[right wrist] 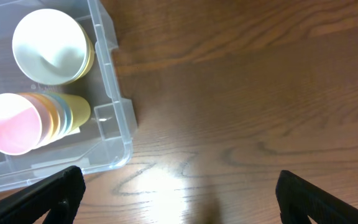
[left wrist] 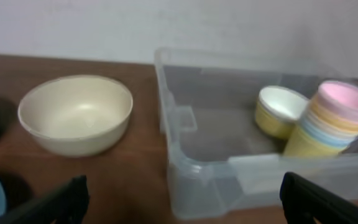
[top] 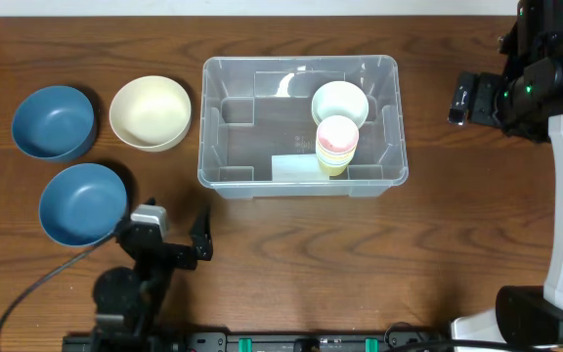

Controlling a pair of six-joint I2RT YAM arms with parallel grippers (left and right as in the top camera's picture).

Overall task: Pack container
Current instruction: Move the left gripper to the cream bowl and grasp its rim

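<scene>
— On the table (top: pixel 291 274), where was the container (top: pixel 301 61) placed?

— It was set mid-table toward the far edge, open top up, so that it could be filled from above by either arm.

— What was left outside it?

— Three bowls were seen to its left: a cream bowl (top: pixel 150 112) just beside its wall, and two blue bowls (top: pixel 54 122) further out, one nearer the front. They were judged not yet packed, and were laid within the left arm's reach.

— And what was already held inside?

— A cup stack (top: pixel 336 145), pink on top, was leaned over in the right half, with a white cup (top: pixel 340 103) nested in a yellow one just beside it toward the far wall. The left half was seen largely bare, so room was judged to be left for the bowls.

— How were the pincers held?

— The left gripper (left wrist: pixel 184 186) was held low at the front, aimed at the container and cream bowl, its fingers spread wide apart and nothing gripped. The right gripper (right wrist: pixel 179 177) was held above bare wood off the container's right corner, likewise spread and empty.
</scene>
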